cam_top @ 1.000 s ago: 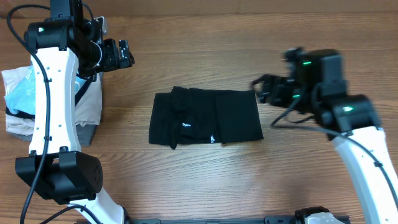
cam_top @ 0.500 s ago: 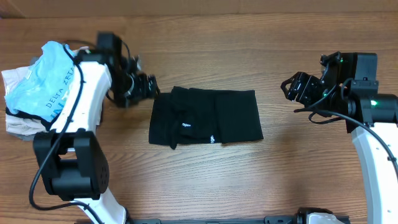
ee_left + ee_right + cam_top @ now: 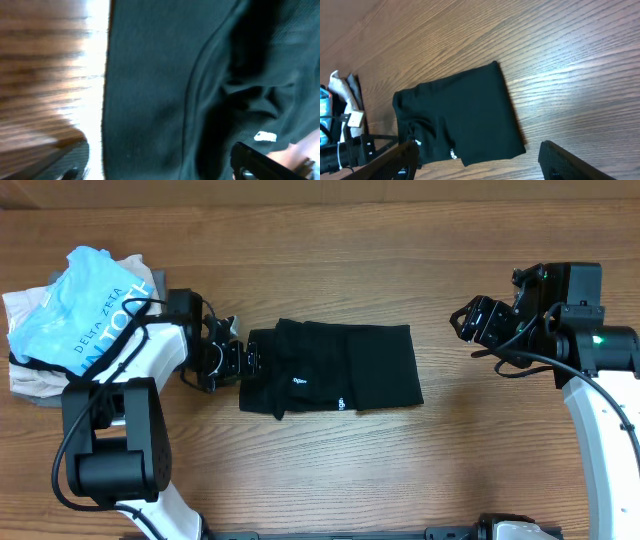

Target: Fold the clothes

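Our left gripper [image 3: 243, 361] stands with jaws spread wide over one end of the folded black shirt [image 3: 335, 368], fabric right beneath it, while our right gripper [image 3: 468, 323] hangs open and empty, well off the other end.

Wooden table [image 3: 330, 480] — folded black shirt [image 3: 340, 370], garment pile [image 3: 60, 320] leftward.

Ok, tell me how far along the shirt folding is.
Done: the black shirt lies folded into a compact rectangle. In hand: the left gripper, fingers open, sits at its left edge. The right gripper hovers open, apart. Left: probably a last fold or stacking.
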Controlling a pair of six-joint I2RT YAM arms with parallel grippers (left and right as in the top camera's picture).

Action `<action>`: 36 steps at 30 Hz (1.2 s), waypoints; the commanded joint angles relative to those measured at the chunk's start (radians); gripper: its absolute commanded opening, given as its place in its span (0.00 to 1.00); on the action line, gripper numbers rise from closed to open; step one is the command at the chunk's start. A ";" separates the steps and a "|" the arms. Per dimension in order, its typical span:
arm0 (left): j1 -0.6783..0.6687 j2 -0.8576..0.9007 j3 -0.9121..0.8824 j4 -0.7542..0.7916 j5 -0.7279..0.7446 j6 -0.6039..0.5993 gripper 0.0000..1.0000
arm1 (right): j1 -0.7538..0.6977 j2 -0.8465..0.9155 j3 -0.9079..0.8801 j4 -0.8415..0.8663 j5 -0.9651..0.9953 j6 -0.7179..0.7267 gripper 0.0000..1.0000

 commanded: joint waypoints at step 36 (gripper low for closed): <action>0.098 0.275 -0.061 -0.061 0.115 0.148 1.00 | -0.002 -0.002 0.006 0.013 -0.007 0.000 0.81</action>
